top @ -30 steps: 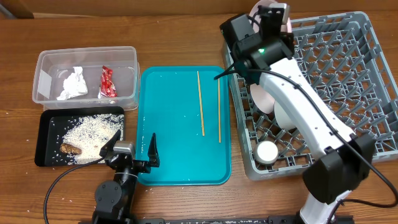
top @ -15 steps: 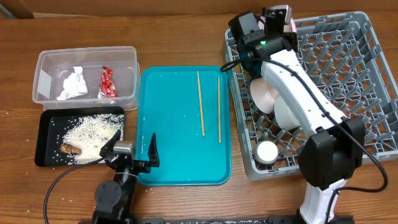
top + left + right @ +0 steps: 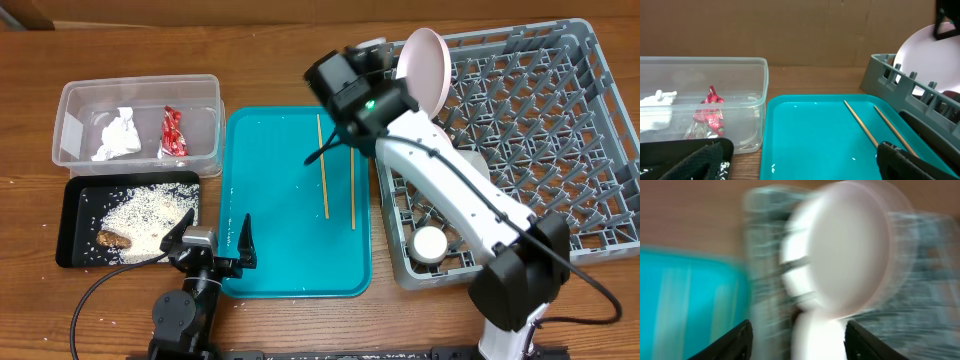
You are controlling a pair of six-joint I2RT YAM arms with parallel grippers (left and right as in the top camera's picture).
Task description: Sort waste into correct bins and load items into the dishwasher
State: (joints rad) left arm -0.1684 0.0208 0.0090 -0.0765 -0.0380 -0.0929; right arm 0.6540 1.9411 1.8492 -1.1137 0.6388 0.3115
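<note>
Now the two chopsticks (image 3: 324,165) are what remains outside the dish rack (image 3: 560,130). They lie side by side, a little apart, in the 2 o'clock part of the teal tray (image 3: 280,250), each running from 12 to 6 o'clock. They look light, thin and stiff. Lying flat on smooth plastic, they will likely roll or skid when a finger touches them. I would close across the middle of one stick at a time, so that it does not tip.

The right end effector (image 3: 797,340) is about half open and holds nothing, though its own view is badly blurred. The left end effector (image 3: 215,225) rests at the tray's 8 o'clock edge, spread and also empty.

A second ago the right arm was over the rack's 10 o'clock corner. It has since swung towards 9 o'clock and now hangs above the tray's 1 o'clock corner, near the chopstick tops. The plate (image 3: 425,65) stands on edge in the rack's 10 o'clock corner, free of the arm. The chopsticks and the left arm have not shifted.
</note>
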